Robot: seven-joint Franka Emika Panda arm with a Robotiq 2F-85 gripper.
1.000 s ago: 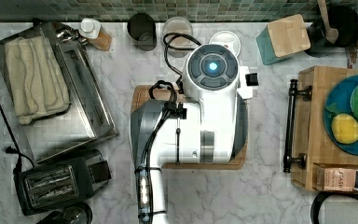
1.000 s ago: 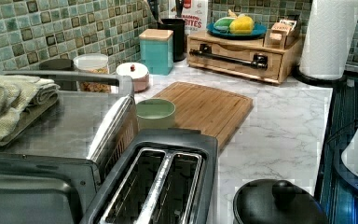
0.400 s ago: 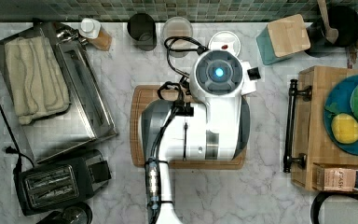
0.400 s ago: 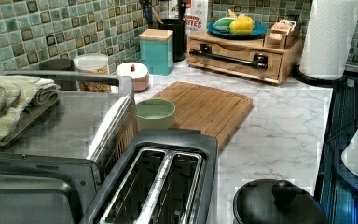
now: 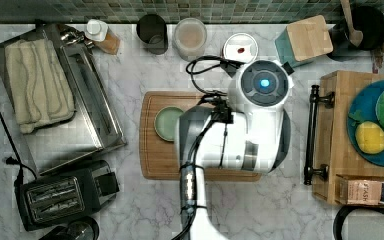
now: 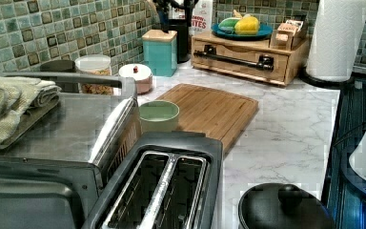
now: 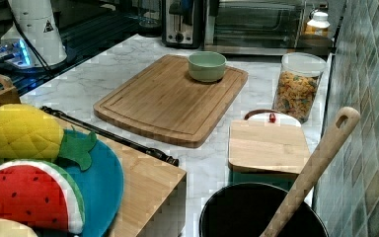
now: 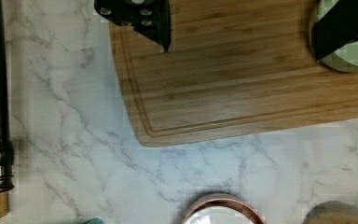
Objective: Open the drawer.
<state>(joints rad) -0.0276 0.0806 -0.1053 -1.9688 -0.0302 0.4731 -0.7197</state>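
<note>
Looking at the drawer (image 5: 325,135), shut at 3 o'clock in the top view: stiff wood, probably slides easily. Grab the black bar handle (image 5: 310,135) mid-span. Gripper (image 8: 242,23) fingers spread, empty.

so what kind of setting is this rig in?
Looks like a kitchen counter, possibly a mock-up: marble-look worktop with a tiled backsplash, a toaster, a toaster oven and a cutting board. The fruit on the blue plate looks plush.

Bare marble (image 5: 300,145) before drawer handle (image 5: 310,135)
</note>
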